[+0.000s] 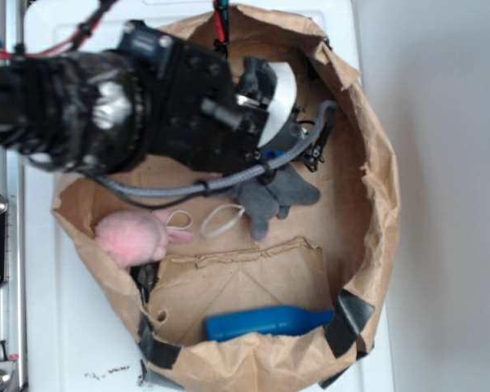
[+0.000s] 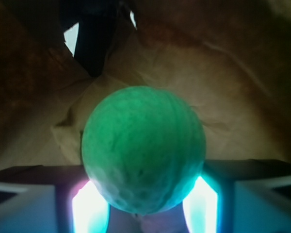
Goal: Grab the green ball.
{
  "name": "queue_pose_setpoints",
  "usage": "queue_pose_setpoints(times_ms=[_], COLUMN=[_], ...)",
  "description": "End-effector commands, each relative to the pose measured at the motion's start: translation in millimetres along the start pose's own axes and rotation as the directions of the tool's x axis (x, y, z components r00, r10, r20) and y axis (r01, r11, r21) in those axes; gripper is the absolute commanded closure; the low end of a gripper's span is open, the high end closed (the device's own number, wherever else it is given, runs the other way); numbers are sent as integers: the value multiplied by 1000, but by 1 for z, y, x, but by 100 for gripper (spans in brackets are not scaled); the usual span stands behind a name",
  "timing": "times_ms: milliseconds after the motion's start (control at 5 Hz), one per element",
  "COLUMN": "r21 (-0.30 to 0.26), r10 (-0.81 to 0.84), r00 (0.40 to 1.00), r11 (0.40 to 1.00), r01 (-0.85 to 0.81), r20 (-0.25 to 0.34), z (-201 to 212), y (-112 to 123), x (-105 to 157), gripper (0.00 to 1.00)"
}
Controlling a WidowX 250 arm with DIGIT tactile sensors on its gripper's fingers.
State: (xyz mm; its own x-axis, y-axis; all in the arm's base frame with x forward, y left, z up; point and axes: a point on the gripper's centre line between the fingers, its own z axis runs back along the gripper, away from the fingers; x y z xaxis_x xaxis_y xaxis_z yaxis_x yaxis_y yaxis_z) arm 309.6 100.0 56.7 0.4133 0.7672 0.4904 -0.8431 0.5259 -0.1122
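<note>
White tabletop frames a crumpled brown paper bag [image 1: 376, 147], its rim rolled down to form an open bin so the arm can reach straight in from above. At its upper side the black gripper [image 1: 298, 131] is sunk inside the bag, hiding whatever lies under it in the exterior view. The wrist view supplies the answer: the green ball [image 2: 143, 150] fills the middle of the frame, sitting between the two fingers [image 2: 22, 206], which show at either lower corner with light glowing through the gaps beside the ball. The fingers stand on both flanks of the ball; whether they already press on it cannot be told, as the contact points are hidden behind its curve. The grab looks close to completion, the ball centred for a squeeze. A grey plush [image 1: 273, 196] lies just beside the gripper, partly under its cable, near enough to snag. A pink plush [image 1: 135, 237] rests at the bag's left wall, white loops [image 1: 220, 220] near it. A blue item [image 1: 265, 322] lies along the lower edge, well apart.
</note>
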Motion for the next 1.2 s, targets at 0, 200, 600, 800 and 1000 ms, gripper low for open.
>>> queue_pose_setpoints(times_ms=[0,200,600,800,1000], r21=[-128,-178,-221,-253,-280], r10=[-80,-141,-494,-608,-714], r00=[997,989,841,752,640], r11=[989,975,865,792,700], r01=[79,131,451,555,657], r20=[-1,-44,-220,-253,-283], z=[44,60,105,126,148], y=[-15,-21,-38,-44,-40], x=[18,20,7,-10,-16], gripper=[100,100,100,100,100])
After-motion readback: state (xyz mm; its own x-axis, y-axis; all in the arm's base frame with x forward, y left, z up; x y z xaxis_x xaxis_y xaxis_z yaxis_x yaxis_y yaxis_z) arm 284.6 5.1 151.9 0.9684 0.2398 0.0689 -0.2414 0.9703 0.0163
